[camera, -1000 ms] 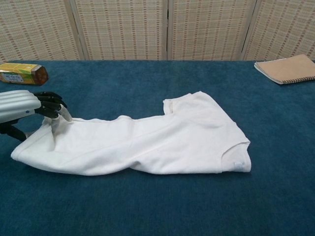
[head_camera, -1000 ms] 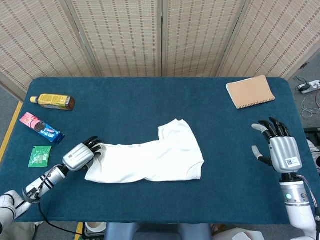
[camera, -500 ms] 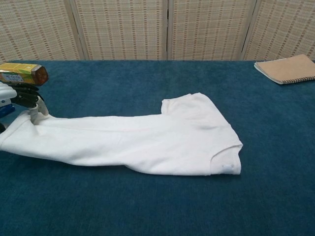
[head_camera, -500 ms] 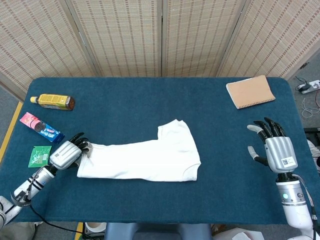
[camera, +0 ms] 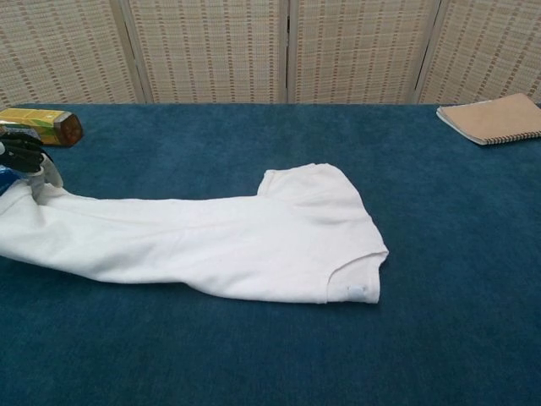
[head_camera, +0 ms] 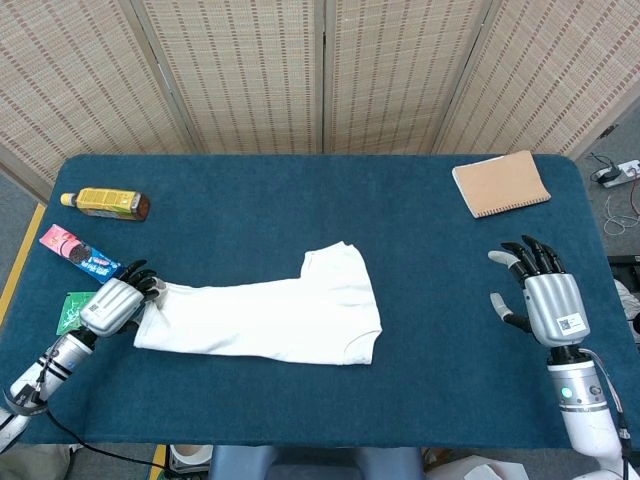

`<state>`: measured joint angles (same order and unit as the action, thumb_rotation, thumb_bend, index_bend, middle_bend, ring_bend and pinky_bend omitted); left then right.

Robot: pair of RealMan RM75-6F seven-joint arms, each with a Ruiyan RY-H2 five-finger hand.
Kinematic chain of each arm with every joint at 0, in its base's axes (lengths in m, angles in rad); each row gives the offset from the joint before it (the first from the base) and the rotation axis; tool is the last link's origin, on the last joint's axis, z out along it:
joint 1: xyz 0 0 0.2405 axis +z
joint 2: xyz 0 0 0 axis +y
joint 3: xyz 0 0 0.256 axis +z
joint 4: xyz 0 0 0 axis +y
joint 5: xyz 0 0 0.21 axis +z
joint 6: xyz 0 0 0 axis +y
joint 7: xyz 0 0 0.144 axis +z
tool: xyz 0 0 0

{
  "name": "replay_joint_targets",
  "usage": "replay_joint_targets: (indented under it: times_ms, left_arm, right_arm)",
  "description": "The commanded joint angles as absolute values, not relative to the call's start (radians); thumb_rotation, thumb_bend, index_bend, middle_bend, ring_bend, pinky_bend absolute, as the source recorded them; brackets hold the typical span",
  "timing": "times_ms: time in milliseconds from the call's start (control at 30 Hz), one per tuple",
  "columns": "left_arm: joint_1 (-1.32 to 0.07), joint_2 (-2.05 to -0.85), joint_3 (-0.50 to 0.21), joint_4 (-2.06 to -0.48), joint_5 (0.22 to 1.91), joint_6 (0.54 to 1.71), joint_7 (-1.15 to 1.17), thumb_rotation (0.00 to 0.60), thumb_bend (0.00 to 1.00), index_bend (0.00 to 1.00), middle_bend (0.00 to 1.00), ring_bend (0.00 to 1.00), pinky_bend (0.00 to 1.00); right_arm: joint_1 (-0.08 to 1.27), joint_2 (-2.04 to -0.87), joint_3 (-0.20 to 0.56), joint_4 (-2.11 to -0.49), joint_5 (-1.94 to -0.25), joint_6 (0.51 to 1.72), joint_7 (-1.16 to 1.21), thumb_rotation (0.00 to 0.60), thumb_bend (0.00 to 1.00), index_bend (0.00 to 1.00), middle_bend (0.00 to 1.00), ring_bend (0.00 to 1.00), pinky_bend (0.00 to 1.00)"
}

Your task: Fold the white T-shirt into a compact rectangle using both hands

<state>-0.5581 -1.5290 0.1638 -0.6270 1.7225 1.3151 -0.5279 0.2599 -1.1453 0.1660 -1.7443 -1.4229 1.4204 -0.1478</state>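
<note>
The white T-shirt (head_camera: pixel 270 315) (camera: pixel 211 241) lies folded lengthwise into a long strip across the left middle of the blue table, one sleeve sticking up at its right part. My left hand (head_camera: pixel 115 303) grips the strip's left end; in the chest view only its dark fingertips (camera: pixel 24 156) show at the left edge. My right hand (head_camera: pixel 540 295) hovers open, fingers spread, over the table's right side, far from the shirt. It is not in the chest view.
A yellow bottle (head_camera: pixel 105 203) (camera: pixel 38 126), a pink and blue snack packet (head_camera: pixel 82 256) and a green packet (head_camera: pixel 75 308) lie close to my left hand. A brown notebook (head_camera: pixel 500 183) (camera: pixel 493 117) rests at the far right corner. A woven screen stands behind the table (head_camera: pixel 320 400).
My left hand has dragged the shirt's end leftward, and the whole shirt has slid left and stretched out longer. My right hand has drifted slightly left.
</note>
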Motion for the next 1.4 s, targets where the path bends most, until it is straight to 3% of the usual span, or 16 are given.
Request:
replay_joint_targets:
  times_ms: [33, 233, 567, 1067, 1400]
  left_arm:
    - [-0.594, -1.485, 0.146, -0.73, 1.731, 1.315, -0.475, 0.6, 0.61, 0.66, 0.32, 0.18, 0.06]
    - [-0.662, -1.394, 0.102, -0.991, 1.73, 1.273, -0.324, 0.6, 0.61, 0.66, 0.32, 0.17, 0.06]
    - [-0.768, -1.299, -0.001, -1.363, 1.648, 1.095, -0.029, 0.6, 0.61, 0.66, 0.32, 0.16, 0.06]
    - [-0.878, -1.357, -0.161, -1.575, 1.395, 0.913, 0.231, 0.6, 0.61, 0.7, 0.32, 0.16, 0.06]
    - [-0.945, -1.47, -0.184, -1.618, 1.27, 0.866, 0.421, 0.6, 0.62, 0.7, 0.32, 0.16, 0.06]
  right_arm:
    - [0.256, -1.14, 0.168, -1.745, -1.423, 1.426, -0.142, 0.6, 0.3, 0.28, 0.21, 0.07, 0.12]
    - [0.246, -1.127, 0.174, -1.737, -1.422, 1.44, -0.116, 0.6, 0.3, 0.28, 0.21, 0.07, 0.12]
    - [0.233, -1.11, 0.177, -1.716, -1.428, 1.453, -0.066, 0.6, 0.3, 0.28, 0.21, 0.07, 0.12]
    - [0.21, -1.086, 0.188, -1.686, -1.422, 1.476, 0.009, 0.6, 0.3, 0.28, 0.21, 0.07, 0.12]
    - [0.184, -1.06, 0.189, -1.683, -1.419, 1.499, 0.046, 0.6, 0.3, 0.28, 0.21, 0.07, 0.12]
